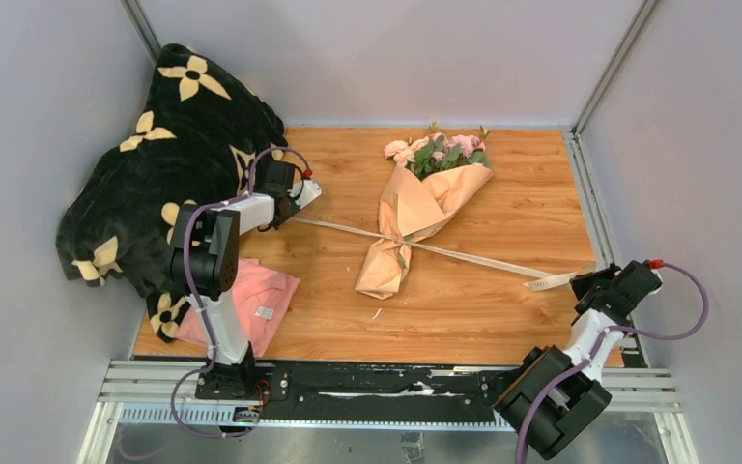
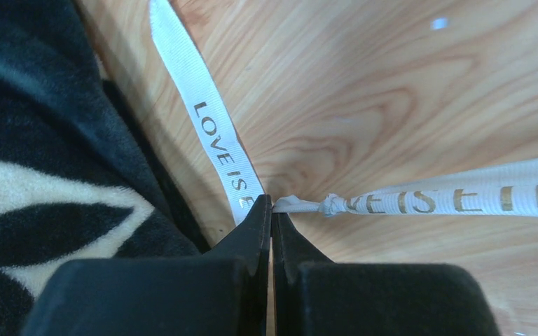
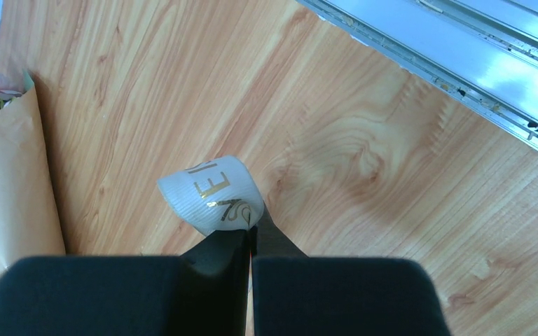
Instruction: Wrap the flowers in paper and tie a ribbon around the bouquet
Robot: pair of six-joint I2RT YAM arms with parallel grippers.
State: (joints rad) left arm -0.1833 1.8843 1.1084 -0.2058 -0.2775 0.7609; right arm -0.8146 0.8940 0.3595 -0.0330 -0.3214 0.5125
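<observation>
One bouquet [image 1: 415, 213], lying on table [image 1: 502, 309]; ribbon [image 1: 473, 256] apparently tied round its waist. Ends: left tool [image 2: 272, 210] clenched on one, right tool [image 3: 252, 231] clenched on the other.

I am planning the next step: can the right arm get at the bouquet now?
Probably not yet: its jaws are shut on the ribbon end, and the bouquet lies apart at mid-table. Nothing stands between them but the ribbon.

Counts on the table [image 1: 483, 309]
One bouquet [image 1: 415, 208], one ribbon [image 2: 462, 198], one black blanket [image 1: 155, 164], one pink cloth [image 1: 251, 304], two arms: left arm [image 1: 214, 246], right arm [image 1: 589, 333].
</observation>
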